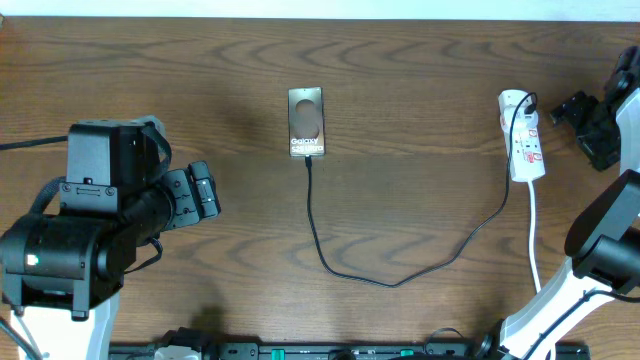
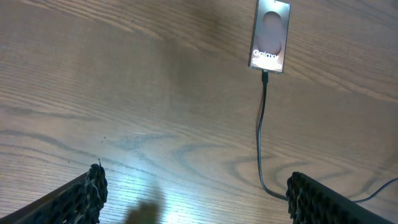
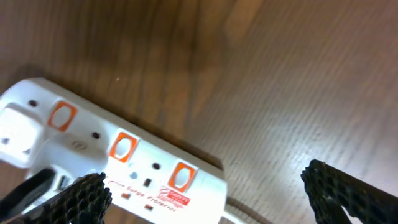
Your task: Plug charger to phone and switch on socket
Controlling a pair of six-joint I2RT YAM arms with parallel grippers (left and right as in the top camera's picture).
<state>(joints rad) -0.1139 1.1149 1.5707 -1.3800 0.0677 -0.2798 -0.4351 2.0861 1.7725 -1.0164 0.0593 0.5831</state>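
Note:
The phone (image 1: 306,122) lies flat at the back middle of the table, lettering up. It also shows in the left wrist view (image 2: 270,36). The charger's black cable (image 1: 330,265) runs from the phone's bottom edge, where its tip (image 2: 265,76) sits against the port, loops forward and rises to the socket (image 1: 522,135), a white power strip at the back right. My left gripper (image 1: 205,195) is open and empty (image 2: 196,199), well left of and nearer than the phone. My right gripper (image 1: 562,110) is open and empty (image 3: 205,199), hovering just right of the strip (image 3: 124,155), whose orange-red switches (image 3: 122,147) face up.
A white plug (image 3: 15,134) with the black lead sits in the strip's far end. The strip's white cord (image 1: 533,240) trails toward the front edge beside the right arm's base. The bare wooden table (image 1: 420,80) stretches between phone and strip.

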